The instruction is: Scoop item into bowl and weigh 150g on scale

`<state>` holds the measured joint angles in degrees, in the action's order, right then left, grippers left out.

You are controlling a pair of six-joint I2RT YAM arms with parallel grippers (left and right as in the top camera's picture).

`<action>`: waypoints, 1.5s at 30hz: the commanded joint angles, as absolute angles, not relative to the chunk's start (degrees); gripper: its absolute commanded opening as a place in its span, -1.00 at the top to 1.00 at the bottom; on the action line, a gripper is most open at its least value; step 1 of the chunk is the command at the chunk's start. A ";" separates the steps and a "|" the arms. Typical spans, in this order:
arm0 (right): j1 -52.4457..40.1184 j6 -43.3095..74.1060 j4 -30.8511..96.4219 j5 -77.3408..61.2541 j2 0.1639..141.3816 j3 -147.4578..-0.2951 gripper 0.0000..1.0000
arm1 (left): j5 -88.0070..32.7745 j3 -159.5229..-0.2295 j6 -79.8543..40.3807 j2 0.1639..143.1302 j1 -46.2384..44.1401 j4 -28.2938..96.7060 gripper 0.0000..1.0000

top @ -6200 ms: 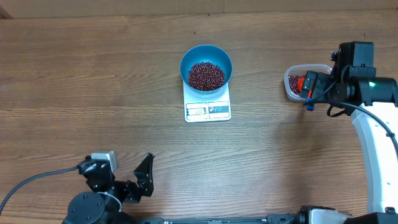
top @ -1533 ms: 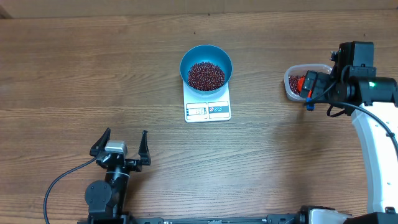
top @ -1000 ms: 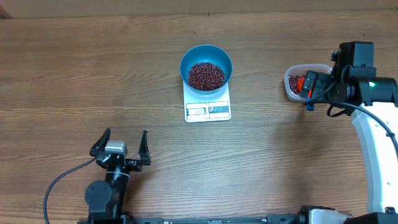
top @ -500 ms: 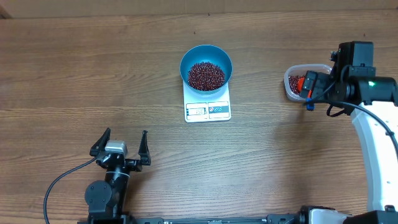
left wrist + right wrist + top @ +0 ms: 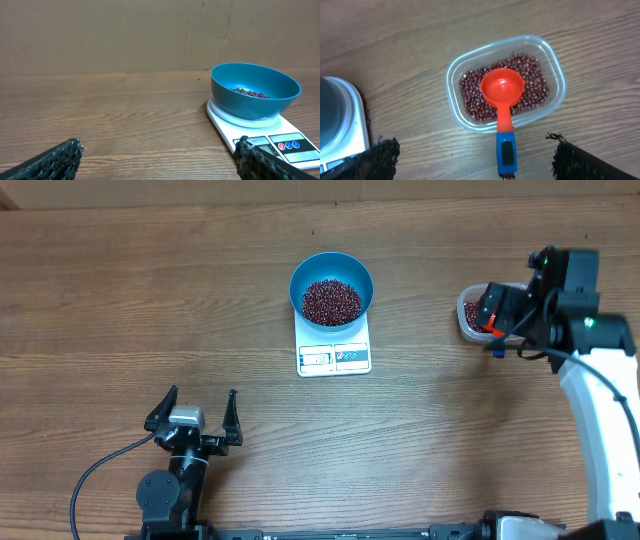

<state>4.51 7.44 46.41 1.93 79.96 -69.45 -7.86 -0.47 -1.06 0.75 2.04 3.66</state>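
Setting: a brown wood-grain desk [image 5: 150, 300], with a plain tan wall behind in the left wrist view.
Centre: the blue bowl [image 5: 299, 278] sits on the white scale [image 5: 334, 357], with a heap of red-brown beans [image 5: 332, 301] inside it.
Right side: a clear plastic tub [image 5: 452, 85] holds more beans. A red scoop [image 5: 503, 90] lies in it, its blue handle jutting over the near rim.
Right end effector [image 5: 472, 147]: above the tub, fingers spread wide either side of the scoop handle and touching nothing.
Left end effector [image 5: 202, 392]: near the desk's front edge, well apart from the scale, fingers spread and empty.
Obstructions: open desk lies between the left arm and the scale.
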 commanded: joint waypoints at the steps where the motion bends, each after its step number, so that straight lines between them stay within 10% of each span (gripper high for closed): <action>1: 4.91 7.40 40.49 1.15 73.78 -61.45 -1.00 | -7.09 -0.25 0.03 0.21 2.61 3.86 -0.99; 26: 4.91 7.42 -21.37 1.17 34.04 -7.70 -1.00 | -7.09 -0.27 0.03 0.21 2.61 3.86 -0.99; 45: 4.91 7.38 -16.03 1.39 14.28 -0.45 -1.00 | -7.09 -0.27 0.03 0.21 2.61 3.86 -0.99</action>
<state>4.51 7.44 -16.78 1.45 16.23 -1.06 -7.46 -0.47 -1.06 0.75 2.04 3.68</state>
